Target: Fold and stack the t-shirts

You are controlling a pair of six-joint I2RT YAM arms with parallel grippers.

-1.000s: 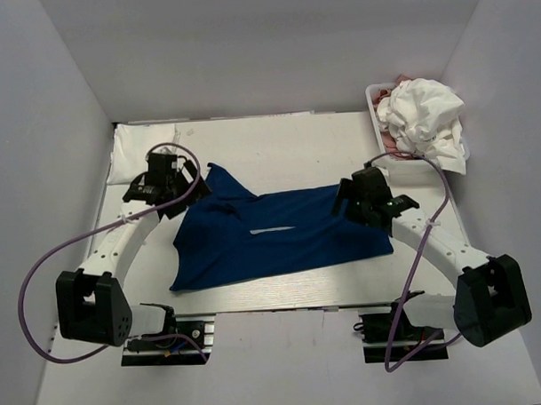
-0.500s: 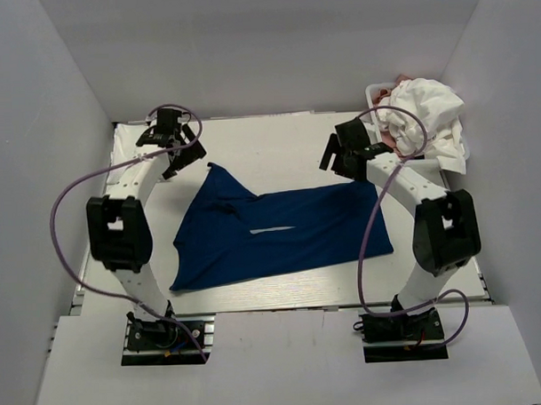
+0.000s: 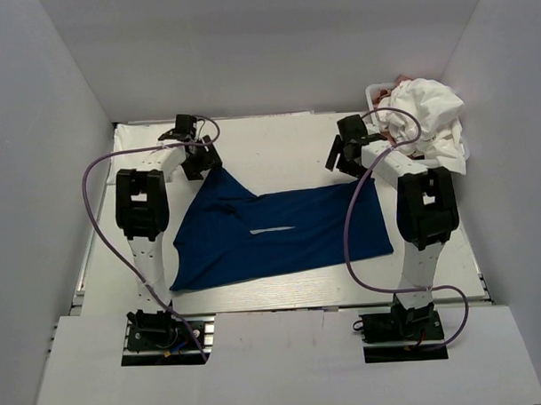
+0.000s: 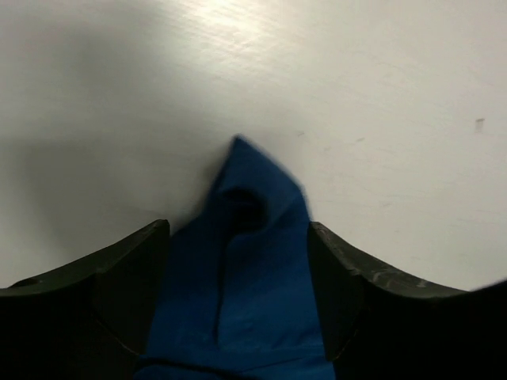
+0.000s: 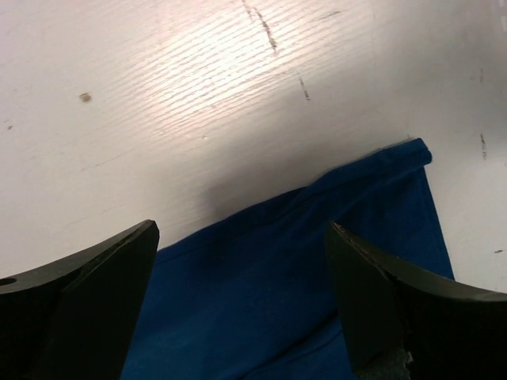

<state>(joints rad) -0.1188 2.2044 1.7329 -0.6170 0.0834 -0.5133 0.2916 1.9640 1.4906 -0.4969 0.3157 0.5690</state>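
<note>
A navy blue t-shirt (image 3: 280, 229) lies spread across the middle of the table. My left gripper (image 3: 199, 158) is at its far left corner. In the left wrist view the gripper (image 4: 238, 265) is open, and the pointed tip of the navy cloth (image 4: 249, 229) lies between the fingers (image 4: 119, 285). My right gripper (image 3: 347, 155) is over the shirt's far right edge. In the right wrist view it (image 5: 242, 269) is open, straddling the hem of the navy shirt (image 5: 285, 269). A white t-shirt (image 3: 425, 117) and a pink one (image 3: 398, 82) are heaped in the basket.
The white plastic basket (image 3: 410, 167) stands at the far right corner, close behind my right gripper. White walls enclose the table on three sides. Purple cables loop off both arms. A white cloth strip (image 3: 126, 152) lies at the far left.
Both arms have stretched out from the near side to the far edge of the navy shirt. The left gripper now sits at its far left corner, the right at its far right edge.
</note>
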